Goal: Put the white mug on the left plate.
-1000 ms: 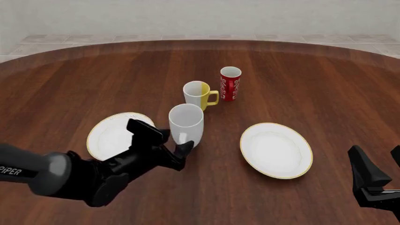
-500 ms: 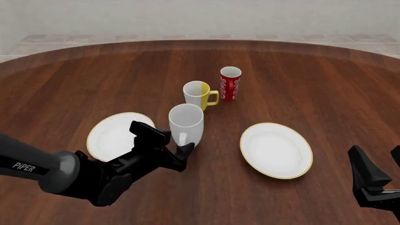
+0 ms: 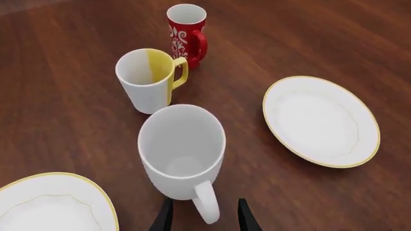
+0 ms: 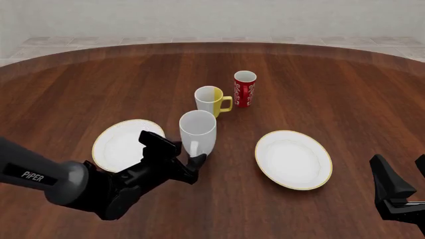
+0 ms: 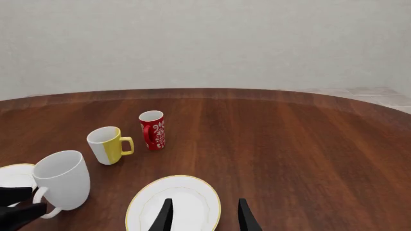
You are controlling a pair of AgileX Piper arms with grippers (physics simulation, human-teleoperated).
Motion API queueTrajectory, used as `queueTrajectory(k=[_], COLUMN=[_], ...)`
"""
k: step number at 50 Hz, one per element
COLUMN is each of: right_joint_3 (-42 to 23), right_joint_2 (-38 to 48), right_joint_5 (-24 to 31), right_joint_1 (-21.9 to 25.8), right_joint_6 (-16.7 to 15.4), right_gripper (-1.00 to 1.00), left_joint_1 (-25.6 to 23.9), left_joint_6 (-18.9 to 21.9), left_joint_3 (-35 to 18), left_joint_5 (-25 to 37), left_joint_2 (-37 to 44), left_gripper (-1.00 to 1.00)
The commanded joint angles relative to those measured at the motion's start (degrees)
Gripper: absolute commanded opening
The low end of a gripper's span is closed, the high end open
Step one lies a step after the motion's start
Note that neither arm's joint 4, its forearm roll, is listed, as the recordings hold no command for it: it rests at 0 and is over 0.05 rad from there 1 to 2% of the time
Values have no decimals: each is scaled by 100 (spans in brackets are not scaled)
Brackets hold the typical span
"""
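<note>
Round dark wood table point(image 4: 332, 84) before a pale wall, white mug point(image 4: 197, 132) mid-table, left gripper point(image 3: 204, 217) released astride its handle, right gripper point(image 5: 204, 216) released.

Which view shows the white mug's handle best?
Left wrist view: the white mug's handle sits between the left gripper's fingertips. Right wrist view shows the handle small and near the edge; front view shows only its upper part, between the left gripper's fingers.

Left arm point(image 4: 47, 177): rounded grey forearm sleeve, white "PiPER" lettering; glossy black wrist housing; black angular left claw point(image 4: 178, 154) with wedge-shaped fingers. Right claw point(image 4: 398, 191): matte black, blocky, tapered finger; in wrist views, each claw shows two slim black fingertips
</note>
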Motion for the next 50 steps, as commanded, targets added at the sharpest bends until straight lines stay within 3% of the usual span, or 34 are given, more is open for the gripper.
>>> queueTrajectory(k=[1, 16, 17, 37, 50], right_joint_3=[0, 0, 0, 0, 0], right_joint_2=[0, -2, -1, 0, 8], right_joint_5=[0, 1, 1, 0, -4], right_joint_1=[-1, 0, -1, -1, 2], right_joint_6=[1, -1, 2, -1, 1], right_gripper=[100, 100, 100, 100, 100], left_joint_1=[-2, -42, 81, 59, 171], left_joint_6=[4, 34, 173, 183, 354], left_joint_3=[-10, 30, 92, 215, 481], left_joint_5=[-37, -117, -144, -285, -143], left_joint_2=[67, 42, 9, -116, -836], left_gripper=[100, 100, -100, -100, -100])
